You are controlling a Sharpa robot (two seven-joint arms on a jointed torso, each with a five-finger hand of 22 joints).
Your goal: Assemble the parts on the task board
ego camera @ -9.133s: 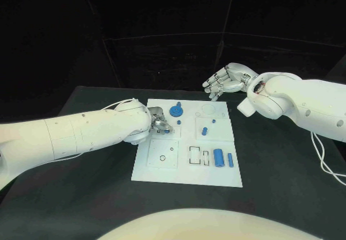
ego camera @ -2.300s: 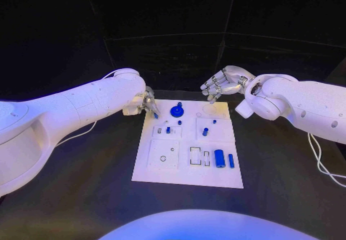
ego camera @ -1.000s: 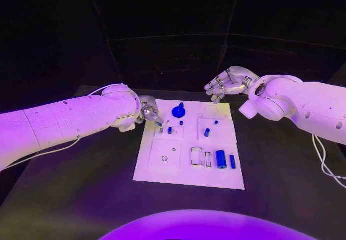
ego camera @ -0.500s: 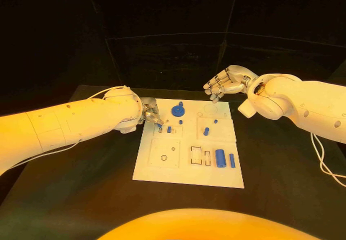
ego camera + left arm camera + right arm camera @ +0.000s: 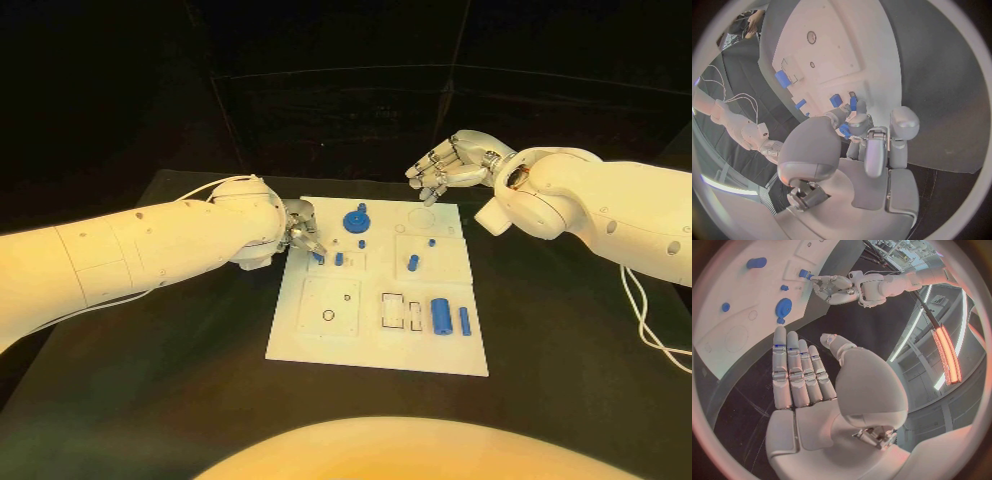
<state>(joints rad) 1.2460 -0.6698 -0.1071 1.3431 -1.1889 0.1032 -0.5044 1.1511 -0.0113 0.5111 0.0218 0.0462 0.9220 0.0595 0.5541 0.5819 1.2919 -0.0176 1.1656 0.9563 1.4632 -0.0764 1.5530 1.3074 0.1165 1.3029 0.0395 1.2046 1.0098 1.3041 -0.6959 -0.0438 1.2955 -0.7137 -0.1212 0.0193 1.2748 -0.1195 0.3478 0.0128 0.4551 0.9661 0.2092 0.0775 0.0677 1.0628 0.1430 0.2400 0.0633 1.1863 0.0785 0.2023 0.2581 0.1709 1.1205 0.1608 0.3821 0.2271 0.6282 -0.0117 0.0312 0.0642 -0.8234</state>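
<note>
Left hand [image 5: 300,232] pinches a small blue part [image 5: 844,130] over the task board [image 5: 329,348]; misalignment risks jamming or dropping. Right hand [image 5: 450,163] fingers spread, empty.

- The white task board [image 5: 378,345], a long rectangular plate, lies flat in the middle of the black table, with raised square blocks and cut-out slots on its surface
- A round blue disc part [image 5: 355,221] with a small knob sits at the board's far end
- A small blue peg [image 5: 339,259] stands upright in the far left block, with another blue part [image 5: 317,257] just beside it at the left hand's fingertips
- A short blue peg [image 5: 411,264] stands in the far right block
- A thick blue cylinder [image 5: 440,314] and a thin blue bar [image 5: 463,320] lie side by side near the board's right edge
</note>
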